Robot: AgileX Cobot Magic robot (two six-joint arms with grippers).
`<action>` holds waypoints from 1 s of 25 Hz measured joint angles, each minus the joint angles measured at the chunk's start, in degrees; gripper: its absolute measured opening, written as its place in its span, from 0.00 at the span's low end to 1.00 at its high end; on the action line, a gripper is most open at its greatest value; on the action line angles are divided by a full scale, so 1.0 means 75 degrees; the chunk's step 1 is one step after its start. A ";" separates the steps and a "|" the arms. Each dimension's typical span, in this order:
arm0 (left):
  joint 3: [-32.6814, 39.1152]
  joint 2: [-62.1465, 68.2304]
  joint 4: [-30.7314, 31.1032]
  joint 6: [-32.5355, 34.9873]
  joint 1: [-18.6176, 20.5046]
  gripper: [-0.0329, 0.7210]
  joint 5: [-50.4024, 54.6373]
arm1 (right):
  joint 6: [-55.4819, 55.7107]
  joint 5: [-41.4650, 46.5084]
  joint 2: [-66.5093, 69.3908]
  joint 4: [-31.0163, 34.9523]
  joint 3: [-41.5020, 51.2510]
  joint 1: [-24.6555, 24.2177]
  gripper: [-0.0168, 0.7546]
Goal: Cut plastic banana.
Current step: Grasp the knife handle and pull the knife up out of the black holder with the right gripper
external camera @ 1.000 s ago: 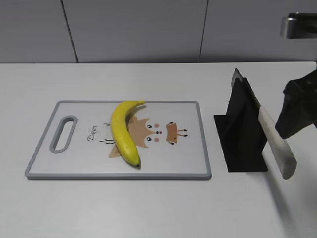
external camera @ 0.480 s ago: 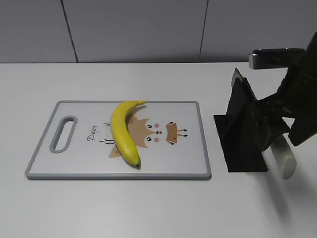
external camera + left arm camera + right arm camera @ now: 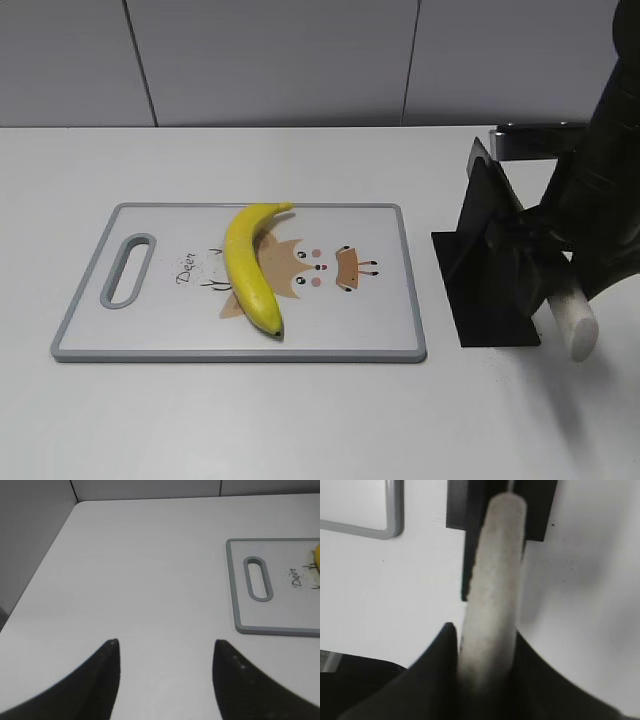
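**Right claw on the knife handle, banana waiting on the board**

Your right arm hides most of what matters on the right of the exterior view: its dark bulk covers the upper part of the pale, rounded knife handle (image 3: 572, 320), so only the butt end shows below it. The blade is mostly lost inside the black slotted knife stand (image 3: 490, 262); you can see its dark top corner poking out above in the exterior view. In the right wrist view the right gripper (image 3: 485, 652) has its two dark fingers pressed against either side of that handle (image 3: 492, 580), clenched on it, though the fingertips are blurred and cut off by the bottom edge.

Your left gripper (image 3: 165, 665) hangs over the bare white table (image 3: 140, 570) with its two dark fingers spread apart and nothing between them. It does not appear in the exterior view.

The glossy yellow curved plastic banana (image 3: 250, 265) lies whole on the grey-rimmed white cutting board (image 3: 385, 345), stem toward the far edge, dark tip toward the near edge, left of the cartoon deer print. From the left wrist only a yellow sliver (image 3: 317, 555) shows at the frame's right edge.

Readable writing: "Deer" in script beside the board's handle slot (image 3: 128, 268).
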 joint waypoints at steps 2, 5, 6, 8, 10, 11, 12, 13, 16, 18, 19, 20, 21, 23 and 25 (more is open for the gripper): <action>0.0000 0.0000 0.0000 -0.0001 0.0000 0.80 0.0000 | 0.0140 0.0016 0.0000 0.0063 0.0000 0.0005 0.25; 0.0000 0.0000 0.0008 -0.0012 0.0000 0.80 0.0000 | 0.0188 0.0016 -0.0009 0.0108 0.0000 0.0005 0.25; 0.0000 0.0000 0.0008 0.0000 0.0000 0.80 0.0000 | 0.0188 0.0016 -0.0039 0.0109 0.0000 0.0005 0.25; 0.0000 0.0000 0.0008 -0.0001 0.0000 0.80 0.0000 | 0.0188 0.0016 -0.0128 0.0109 0.0000 0.0005 0.25; 0.0000 0.0000 0.0008 -0.0007 0.0000 0.80 0.0000 | 0.0197 0.0037 -0.0276 0.0116 0.0000 0.0005 0.25; 0.0000 0.0000 0.0008 0.0001 0.0000 0.80 0.0000 | 0.0197 0.0046 -0.0364 0.0116 0.0000 0.0005 0.25; 0.0000 0.0000 0.0008 -0.0006 0.0000 0.80 0.0000 | 0.0197 0.0072 -0.0446 0.0116 0.0000 0.0005 0.25; 0.0000 0.0000 0.0008 -0.0012 0.0000 0.80 0.0000 | 0.0198 0.0099 -0.0554 0.0116 -0.0014 0.0005 0.25; 0.0000 0.0000 0.0008 -0.0013 0.0000 0.80 0.0000 | 0.0213 0.0131 -0.0897 0.0116 -0.0059 0.0005 0.25; 0.0000 0.0000 0.0008 -0.0001 0.0000 0.80 0.0000 | 0.0213 0.0156 -0.1141 0.0116 -0.0059 0.0005 0.25; 0.0000 0.0000 0.0008 -0.0007 0.0000 0.80 0.0000 | 0.0180 0.0173 -0.1235 0.0116 -0.0059 0.0005 0.25; 0.0000 0.0000 0.0008 0.0000 0.0000 0.80 0.0000 | 0.0116 0.0173 -0.1349 0.0158 -0.0075 0.0005 0.25; 0.0000 0.0000 0.0008 -0.0009 0.0000 0.80 0.0000 | 0.0049 0.0173 -0.1454 0.0204 -0.0084 0.0015 0.25; 0.0000 0.0000 0.0017 0.0000 0.0000 0.80 0.0000 | -0.0161 0.0194 -0.1620 0.0216 -0.0090 0.0015 0.25; 0.0000 0.0000 0.0017 -0.0005 0.0000 0.80 0.0000 | -0.0451 0.0310 -0.1757 0.0219 -0.0107 0.0021 0.25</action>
